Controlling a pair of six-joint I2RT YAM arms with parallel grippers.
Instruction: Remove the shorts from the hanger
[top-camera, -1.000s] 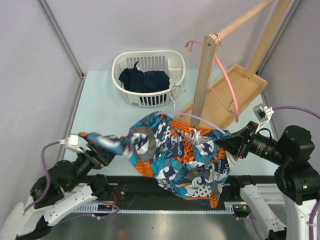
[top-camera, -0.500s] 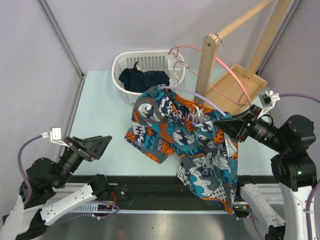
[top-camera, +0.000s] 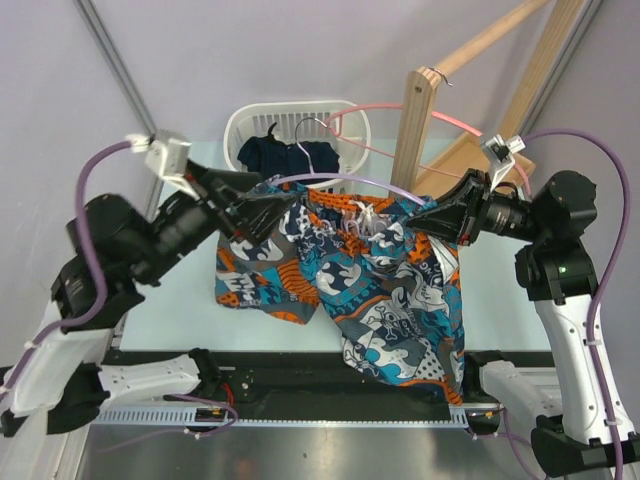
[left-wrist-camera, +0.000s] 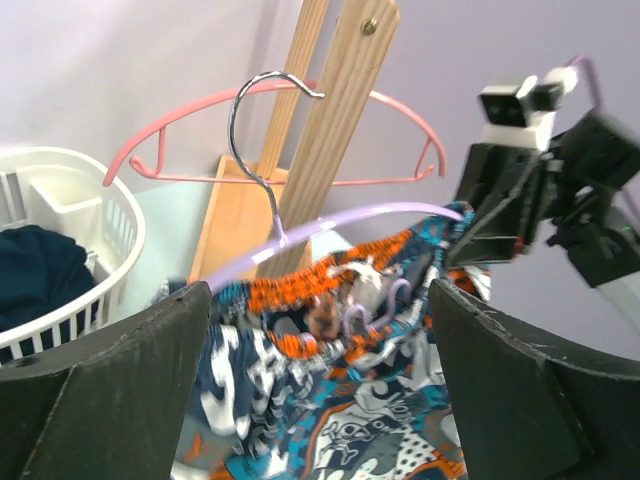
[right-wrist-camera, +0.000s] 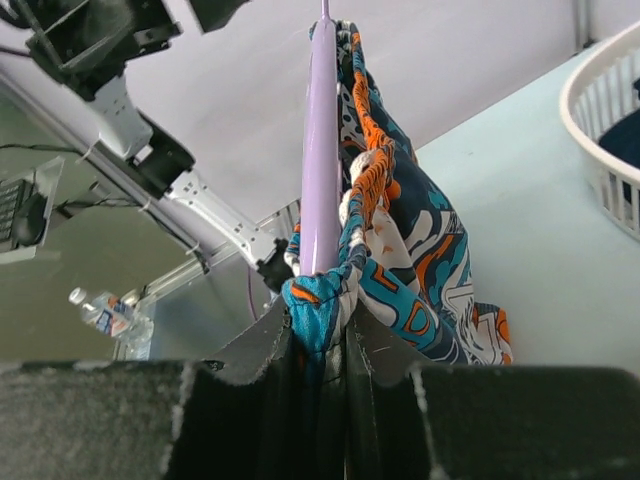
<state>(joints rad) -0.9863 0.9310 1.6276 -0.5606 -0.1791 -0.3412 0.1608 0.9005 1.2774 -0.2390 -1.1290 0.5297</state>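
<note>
Lavender plastic arches over the waistband in the top view: the hanger (top-camera: 345, 181) is held up above the table (top-camera: 190, 220), and the shorts (top-camera: 350, 280) hang from it, legs drooping toward the near edge. The right gripper (top-camera: 428, 217) is pinched on the hanger's right end together with a fold of waistband. The left gripper (top-camera: 262, 208) has its jaws spread wide at the left end of the waistband, gripping nothing. Behind stand a white basket (top-camera: 345, 125) with a dark garment (top-camera: 275, 155), a wooden rack (top-camera: 415, 150) and a pink hanger (top-camera: 400, 110).

From the left wrist, the hanger (left-wrist-camera: 340, 222) with its metal hook (left-wrist-camera: 262, 130) lies ahead between the open fingers (left-wrist-camera: 110, 380), and the orange-edged waistband of the shorts (left-wrist-camera: 330, 400) is draped under the arm of the hanger.

From the right wrist, the hanger (right-wrist-camera: 320, 160) runs straight away from the camera, with the shorts (right-wrist-camera: 400, 260) bunched along it and a corner of cloth clamped between the closed fingers (right-wrist-camera: 250, 350).

By my reading, the task is well along: the shorts are partly on the hanger, and the left gripper has yet to take the cloth and draw it over the hanger's left end.
</note>
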